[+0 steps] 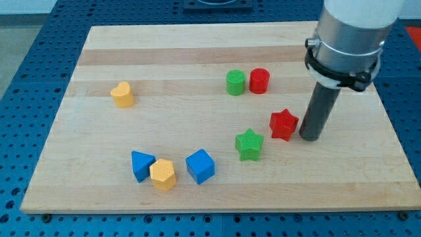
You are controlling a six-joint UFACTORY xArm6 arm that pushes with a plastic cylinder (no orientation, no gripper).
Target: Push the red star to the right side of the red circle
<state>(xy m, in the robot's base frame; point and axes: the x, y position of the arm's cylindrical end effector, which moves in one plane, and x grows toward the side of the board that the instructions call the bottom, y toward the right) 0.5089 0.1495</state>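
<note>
My tip (310,137) rests on the desk (197,52), right of the red star (283,124). No claw shows. The star looks light and rigid; the red circle (259,81) sits above.

Wooden board (99,191), eight coloured blocks

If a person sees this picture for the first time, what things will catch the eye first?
First, the big grey arm at the view's top right, with my tip resting on the board just right of the red star. Next, the red circle beside a green circle above them. Then a blue and yellow cluster at the view's bottom left.
</note>
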